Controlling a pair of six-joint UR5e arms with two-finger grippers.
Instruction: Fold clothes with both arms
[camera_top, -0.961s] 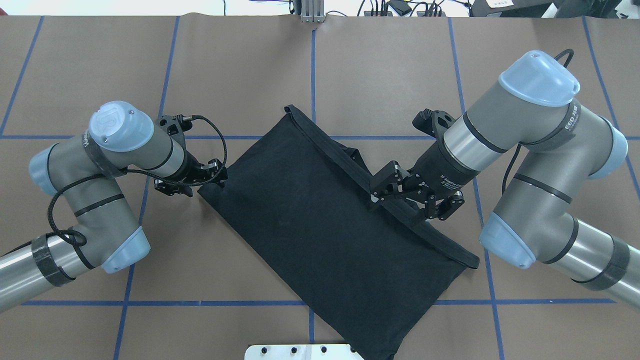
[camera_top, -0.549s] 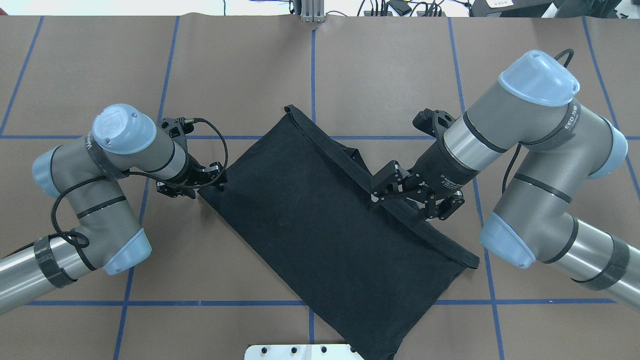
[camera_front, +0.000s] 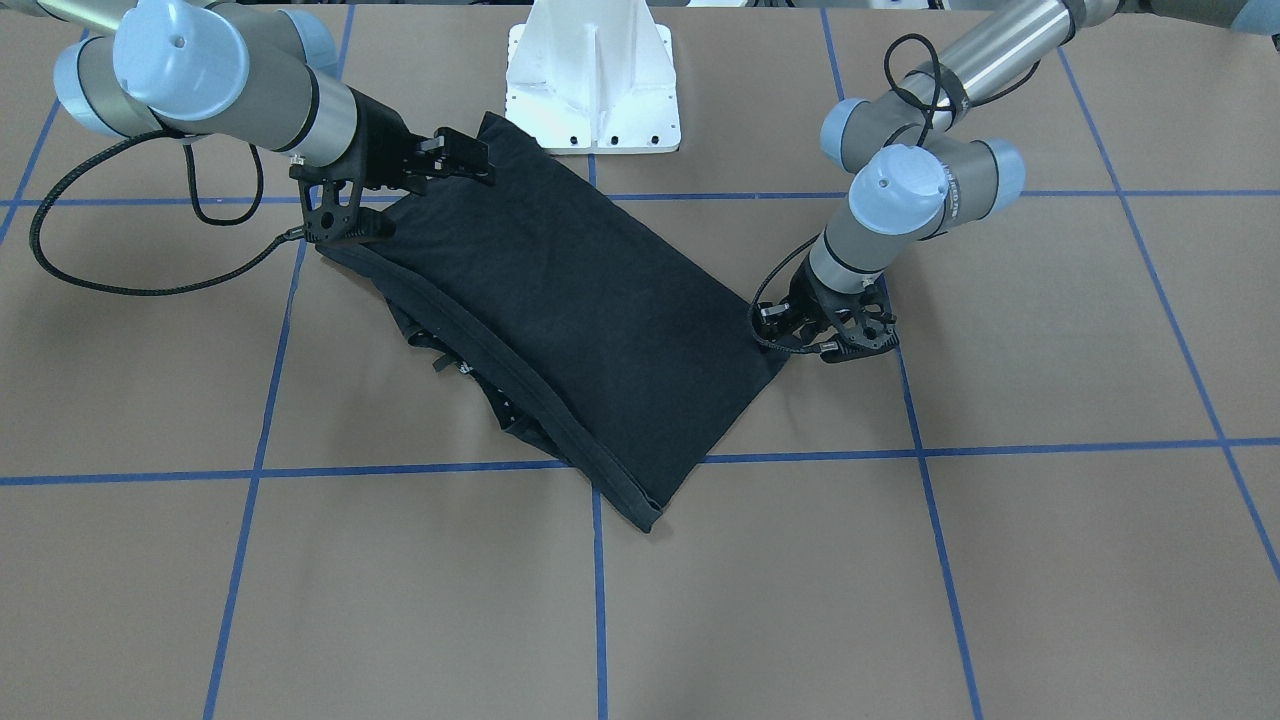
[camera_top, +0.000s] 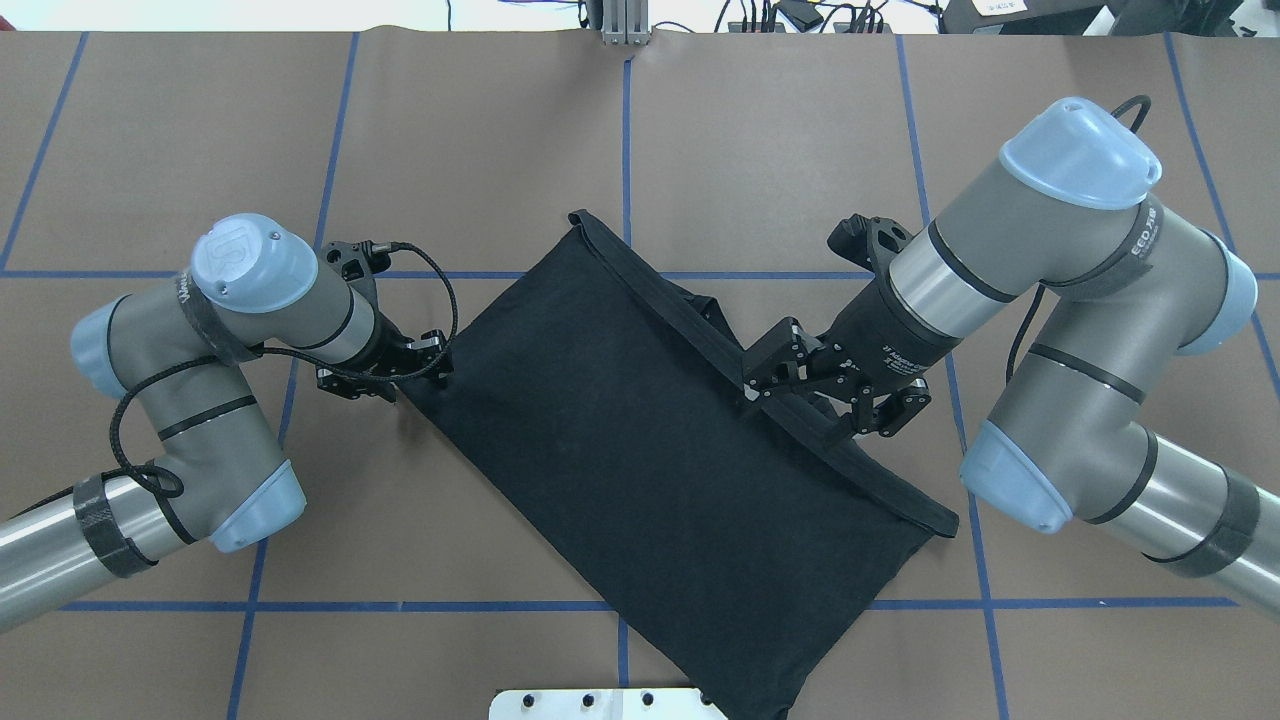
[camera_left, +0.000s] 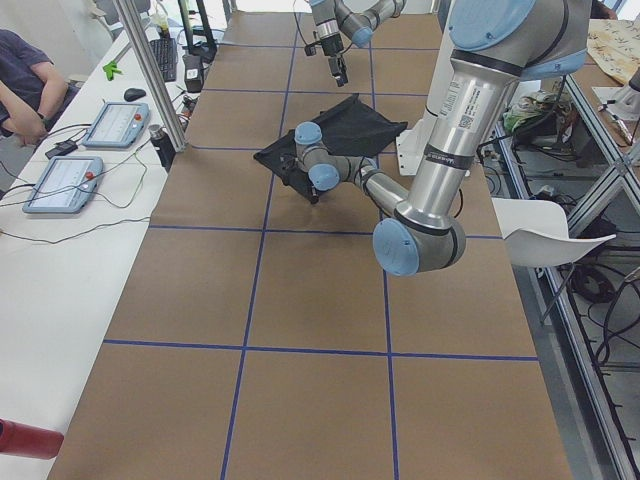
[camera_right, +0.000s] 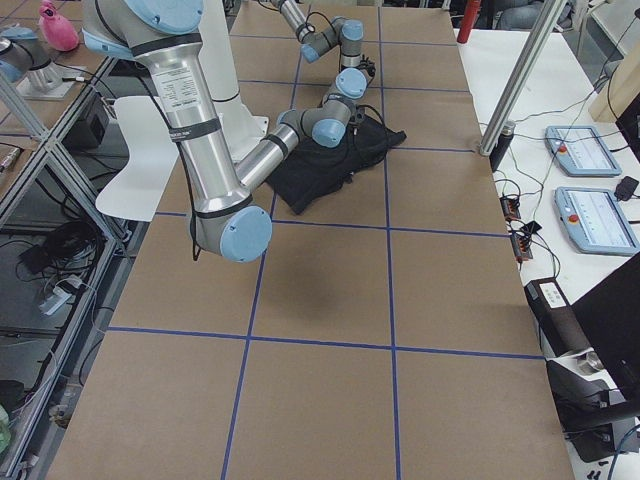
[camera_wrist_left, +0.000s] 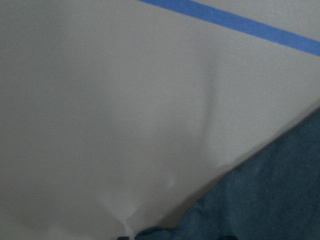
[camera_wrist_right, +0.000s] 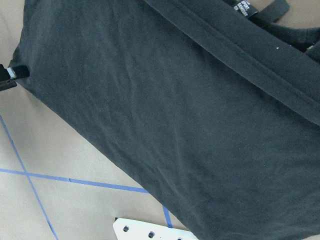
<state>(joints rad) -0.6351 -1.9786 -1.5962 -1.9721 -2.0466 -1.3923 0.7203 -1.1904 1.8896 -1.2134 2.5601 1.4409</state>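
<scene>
Lighting was bright and even from overhead, shadows lay soft and faint on the brown tabletop (camera_top: 760, 150), the black T-shirt (camera_top: 640, 440) showed little surface detail, left wrist view was blurred and washed pale, right wrist view was sharp.

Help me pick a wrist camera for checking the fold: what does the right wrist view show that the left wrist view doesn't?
Only the right wrist view: the broad folded panel of the black T-shirt, its stitched hem band, a small label, and the white base plate with bolt holes. Only the left wrist view: a close, blurred stretch of bare table covering with a faint crease. Both: part of the T-shirt, the covering and blue tape lines.
</scene>
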